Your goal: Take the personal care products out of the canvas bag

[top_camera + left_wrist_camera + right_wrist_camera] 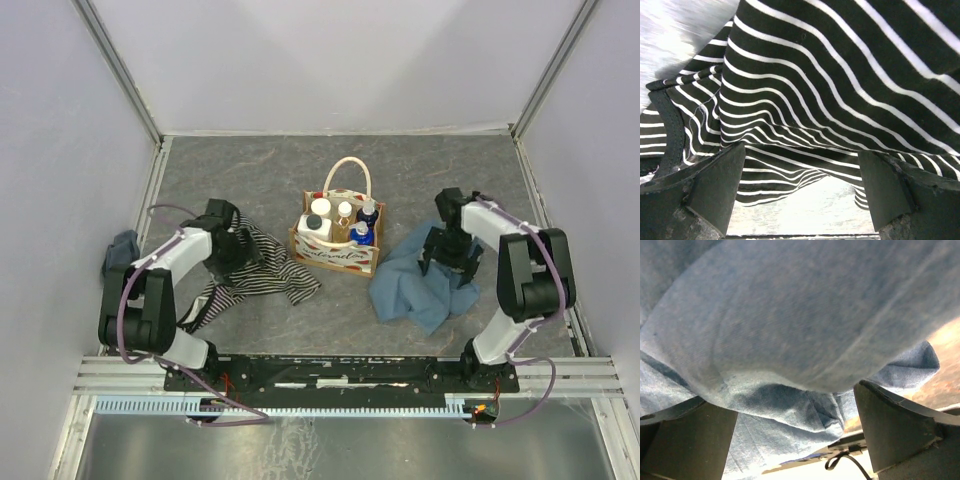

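The tan canvas bag point(336, 256) with a cream looped handle stands upright mid-table. Several personal care products stand inside it: a white bottle point(313, 226), a small pale bottle point(344, 211) and a blue pump bottle point(368, 213). My left gripper point(243, 247) is left of the bag, low over the striped garment point(268, 265). In the left wrist view its jaws point(802, 192) stand wide open with the striped fabric point(830, 85) just beyond them. My right gripper point(449, 256) is right of the bag, open over the blue cloth point(410, 280). That cloth point(790, 330) fills the right wrist view.
A small grey-blue cloth point(120, 250) lies at the left wall beside my left arm. Walls enclose the table on three sides. The metal rail point(340, 375) with the arm bases runs along the near edge.
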Controlling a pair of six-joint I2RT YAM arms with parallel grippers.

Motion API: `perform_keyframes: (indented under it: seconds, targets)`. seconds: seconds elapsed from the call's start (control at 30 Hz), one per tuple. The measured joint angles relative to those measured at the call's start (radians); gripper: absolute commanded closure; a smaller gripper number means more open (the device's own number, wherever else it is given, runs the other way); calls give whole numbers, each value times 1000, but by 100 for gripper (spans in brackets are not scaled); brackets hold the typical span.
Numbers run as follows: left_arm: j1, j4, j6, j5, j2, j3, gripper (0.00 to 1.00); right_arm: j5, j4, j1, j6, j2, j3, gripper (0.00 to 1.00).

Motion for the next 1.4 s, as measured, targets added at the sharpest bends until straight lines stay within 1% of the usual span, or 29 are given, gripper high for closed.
perform_keyframes:
  seconds: [0.1, 0.17, 0.27, 0.33, 0.37, 0.43, 0.5, 0.57, 0.63, 0.73, 0.87, 0.97, 1.07, 1.2, 1.4]
  targets:
    - [124, 0, 2, 25, 0, 4, 1, -19, 5, -140, -29, 79, 72, 0]
    - [255, -2, 12, 43, 0, 16, 1, -34, 6, -245, -43, 125, 123, 0]
    - [420, -19, 22, 30, 1, 66, 0, -21, 8, -408, -50, 175, 208, 0]
    - [488, -39, 24, -12, -2, 120, 3, 21, 5, -473, -50, 178, 248, 1]
    - [501, -42, 23, -24, -11, 142, 3, 39, 2, -489, -51, 170, 267, 1]
    - [497, -42, 23, -36, -58, 174, 3, 59, 5, -487, -58, 128, 287, 0]
    - [457, -44, 22, -39, -146, 196, 3, 67, 2, -450, -66, 56, 289, 0]
    - [397, -45, 21, -32, -219, 219, 3, 55, -1, -372, -75, -48, 291, 0]
    - [336, -40, 20, -6, -261, 233, 4, 19, -9, -296, -84, -119, 302, 0]
    - [271, -32, 12, 55, -261, 217, 4, -46, -23, -191, -95, -151, 312, 0]
    - [214, -2, -24, 138, -223, 94, 5, -103, -31, -143, -97, -100, 261, 0]
    - [185, -7, -42, 173, -188, 48, 5, -132, -39, -140, -101, -25, 233, 0]
    - [162, 7, -51, 186, -154, 45, 5, -134, -45, -141, -121, 72, 233, 0]
    - [144, 23, -51, 184, -106, 48, 4, -92, -69, -143, -134, 192, 266, 0]
    - [147, 19, -50, 143, 43, 93, 3, -79, -72, -209, -126, 281, 331, 0]
